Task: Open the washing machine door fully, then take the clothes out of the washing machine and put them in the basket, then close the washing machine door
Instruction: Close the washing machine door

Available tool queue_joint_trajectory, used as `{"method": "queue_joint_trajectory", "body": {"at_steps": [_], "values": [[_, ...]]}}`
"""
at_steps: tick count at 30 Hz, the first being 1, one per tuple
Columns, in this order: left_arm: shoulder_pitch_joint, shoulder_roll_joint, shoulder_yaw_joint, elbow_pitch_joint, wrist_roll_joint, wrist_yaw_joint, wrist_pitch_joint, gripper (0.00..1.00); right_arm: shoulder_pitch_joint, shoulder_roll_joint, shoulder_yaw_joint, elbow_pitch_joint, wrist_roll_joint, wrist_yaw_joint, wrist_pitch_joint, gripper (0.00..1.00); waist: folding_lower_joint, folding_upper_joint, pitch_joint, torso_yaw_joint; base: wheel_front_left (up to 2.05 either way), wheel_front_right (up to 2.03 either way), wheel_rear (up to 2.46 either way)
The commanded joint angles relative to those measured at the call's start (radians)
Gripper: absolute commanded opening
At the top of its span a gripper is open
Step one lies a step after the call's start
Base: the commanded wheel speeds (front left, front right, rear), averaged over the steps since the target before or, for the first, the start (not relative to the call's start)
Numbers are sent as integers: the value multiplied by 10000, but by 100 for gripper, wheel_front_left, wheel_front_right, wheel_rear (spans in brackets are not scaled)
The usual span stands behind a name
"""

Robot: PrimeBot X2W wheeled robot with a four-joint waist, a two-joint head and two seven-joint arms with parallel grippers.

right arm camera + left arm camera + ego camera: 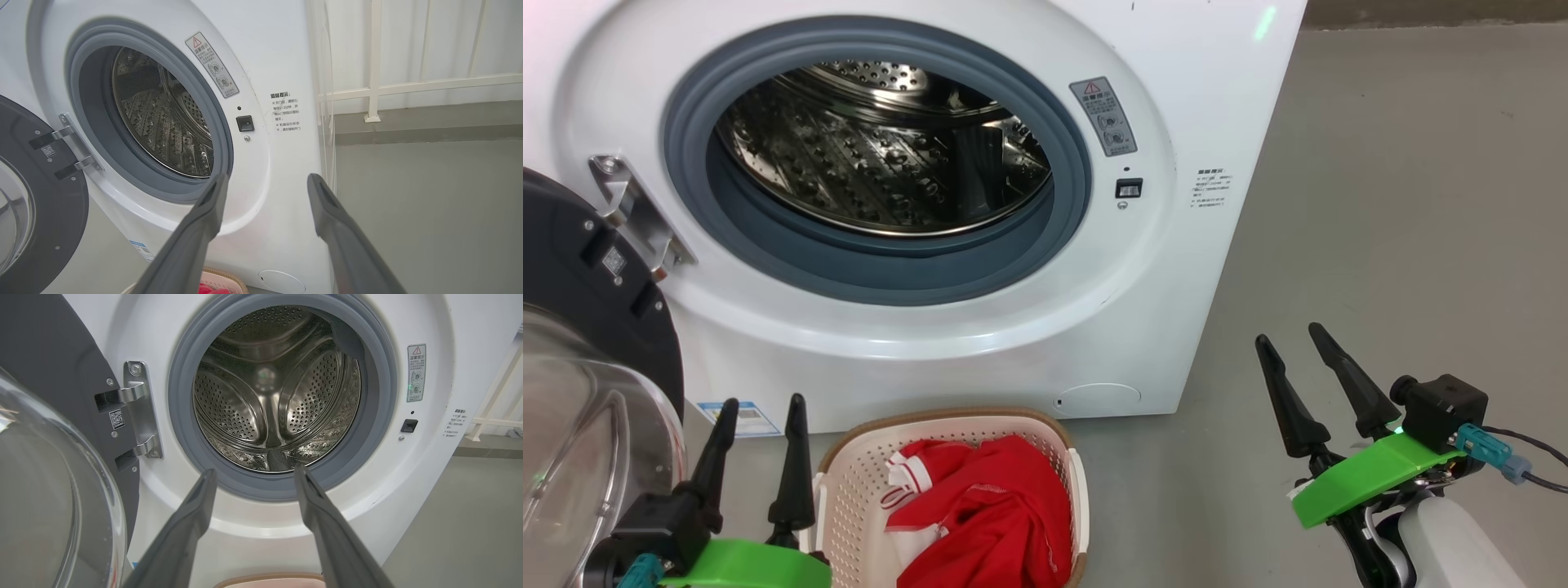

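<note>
1. One red garment, the clothes (988, 506), lies in the basket (854, 490) just before the washing machine (1176, 122); its drum (882, 155) looks empty.
2. The washing machine door (596, 294) hangs wide open at my left.
3. My left gripper (762, 402) and right gripper (1289, 335) are both spread, holding nothing.
4. Only closing remains, I judge: my left gripper must get behind that door and swing it shut.

- You see the washing machine (1217, 98) white, its rubber ring (890, 273) grey, its drum (849, 171) steel dotted with holes.
- The clothes (1005, 506) are bright red with white trim.
- The basket (858, 490) is cream, perforated, brown-rimmed.
- The washing machine door (572, 278) is black-rimmed.
</note>
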Motion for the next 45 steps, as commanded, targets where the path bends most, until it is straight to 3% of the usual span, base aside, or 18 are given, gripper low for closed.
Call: {"method": "queue_joint_trajectory", "body": {"at_steps": [1,34,45], "values": [[-245,255,305,-184,-65,71,-56,100,-14,-22,182,-277,-50,27,-48,100,0,0,7,1,0,0,0],[-337,358,189,-110,-227,212,-143,100,-59,-37,151,-271,-50,27,-48,100,0,0,20,-11,-1,1,0],[-304,400,87,-86,-308,196,-155,100,-53,-59,166,-238,-39,27,-48,100,0,0,-15,-1,-110,110,0]]}}
